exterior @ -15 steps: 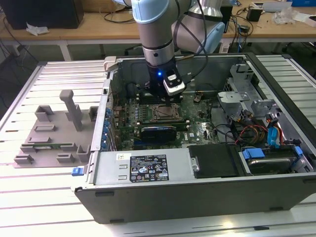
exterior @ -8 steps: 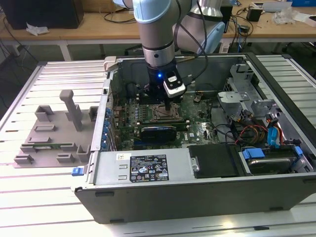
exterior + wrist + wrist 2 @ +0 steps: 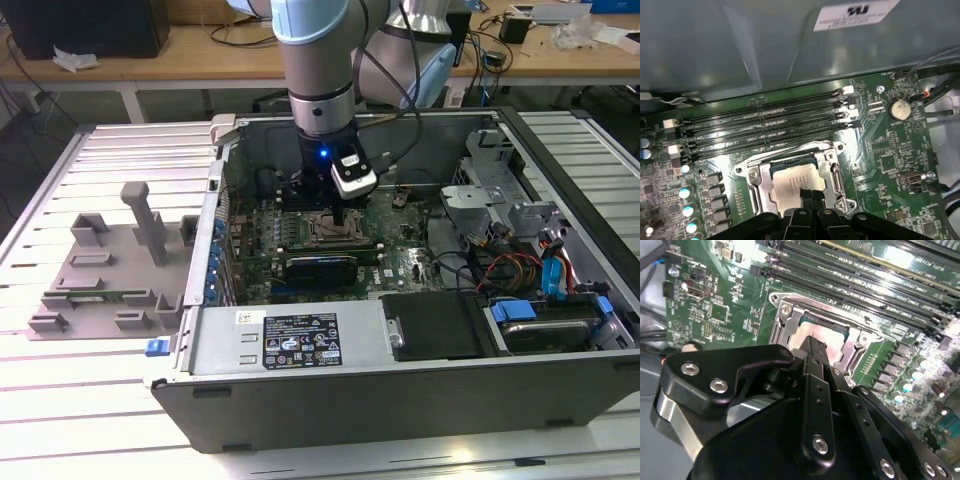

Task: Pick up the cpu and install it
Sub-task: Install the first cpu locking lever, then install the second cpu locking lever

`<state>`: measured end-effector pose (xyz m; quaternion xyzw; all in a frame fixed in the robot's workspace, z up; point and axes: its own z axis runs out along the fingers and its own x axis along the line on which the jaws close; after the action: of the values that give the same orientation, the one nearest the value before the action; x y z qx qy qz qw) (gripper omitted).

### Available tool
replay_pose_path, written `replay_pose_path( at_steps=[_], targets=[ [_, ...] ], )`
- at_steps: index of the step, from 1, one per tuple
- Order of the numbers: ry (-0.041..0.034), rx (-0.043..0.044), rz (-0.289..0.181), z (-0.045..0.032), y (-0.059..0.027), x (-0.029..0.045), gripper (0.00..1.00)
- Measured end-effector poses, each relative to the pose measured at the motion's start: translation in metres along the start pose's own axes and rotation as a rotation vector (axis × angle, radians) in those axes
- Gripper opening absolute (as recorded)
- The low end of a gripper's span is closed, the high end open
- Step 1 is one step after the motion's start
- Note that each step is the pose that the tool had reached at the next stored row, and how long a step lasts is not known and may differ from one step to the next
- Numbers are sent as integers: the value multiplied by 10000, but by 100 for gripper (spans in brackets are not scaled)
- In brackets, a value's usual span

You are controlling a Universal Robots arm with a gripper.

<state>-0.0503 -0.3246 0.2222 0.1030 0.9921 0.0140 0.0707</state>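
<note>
Arm lowered into the open computer case (image 3: 400, 390), gripper (image 3: 341, 222) directly above the motherboard socket (image 3: 330, 232) in the exterior view.

Cpu (image 3: 795, 182) lying flat inside the socket frame (image 3: 837, 182), silver top up, edges parallel to the frame; appears seated in its recess (judged from level lie; full seating not verifiable). Same cpu (image 3: 827, 337) visible in the second wrist view past the gripper body, framed by the metal bracket.

Fingertips (image 3: 807, 196) drawn together into one narrow dark tip, resting on or just over the cpu's near edge in both wrist views. Jaws shut, not clamping the chip; cannot tell whether they touch it: contact line hidden by the fingers themselves.

Vertical approach plausibly chosen to keep the chip level over the contacts. Socket load plate closed, lying flat around the chip.

Memory slots (image 3: 760, 125) just beside the socket. Grey fixture tray (image 3: 105, 275) outside the case, on the exterior view's left, well apart.
</note>
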Motion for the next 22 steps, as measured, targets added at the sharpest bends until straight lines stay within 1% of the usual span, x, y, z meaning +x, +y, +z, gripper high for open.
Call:
replay_pose_path(
  at_steps=[2,3,4,5,8,9,10,11,22],
  targets=[
    [0,0,1,-135,6,-19,11],
    [0,-1,0,-180,8,-25,11],
    [0,0,0,-206,9,-28,11],
    [0,-3,0,-215,10,-30,11],
    [0,-2,0,-218,10,-30,11],
    [251,54,6,-208,2,-60,11],
    [689,148,14,-188,-4,-109,11],
    [1320,284,22,-180,2,-136,11],
    [1316,300,20,-180,2,-137,11]
  ],
)
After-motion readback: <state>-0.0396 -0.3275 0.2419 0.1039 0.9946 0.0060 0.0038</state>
